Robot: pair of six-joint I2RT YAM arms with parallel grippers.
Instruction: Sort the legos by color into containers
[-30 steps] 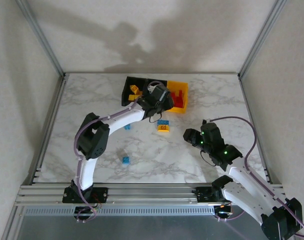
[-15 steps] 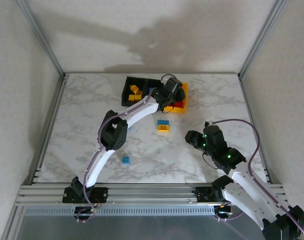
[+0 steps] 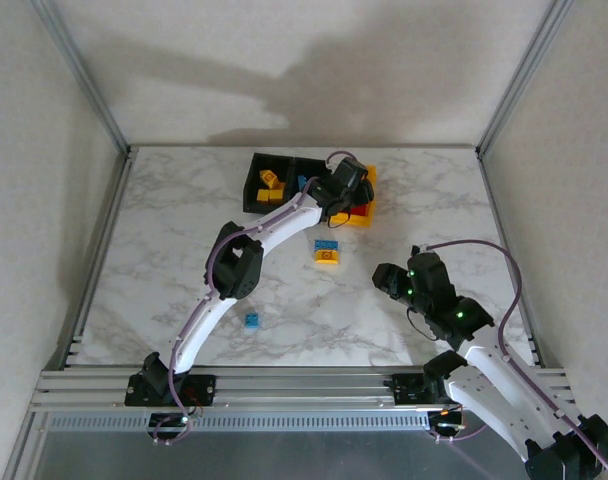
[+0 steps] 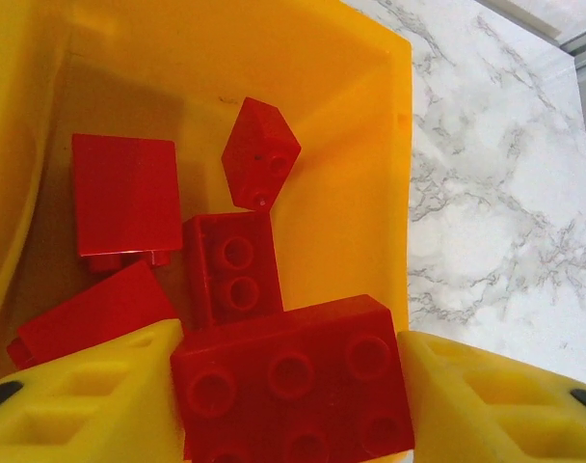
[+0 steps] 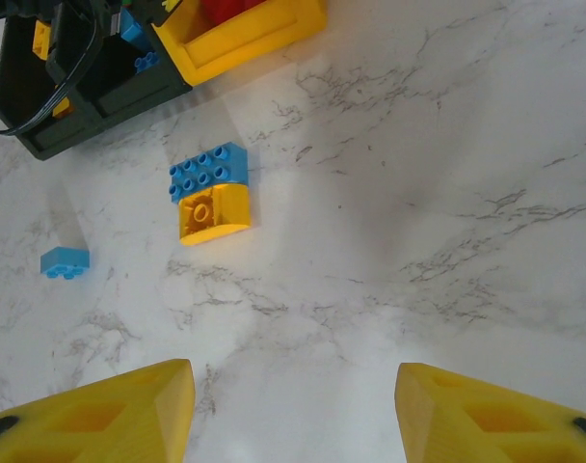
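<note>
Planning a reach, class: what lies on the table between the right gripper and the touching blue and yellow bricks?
Nothing: the right wrist view shows bare marble table from the right gripper to the blue and yellow bricks.

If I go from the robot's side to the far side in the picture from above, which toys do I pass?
small blue lego → yellow lego → blue lego touching it → row of containers
</note>
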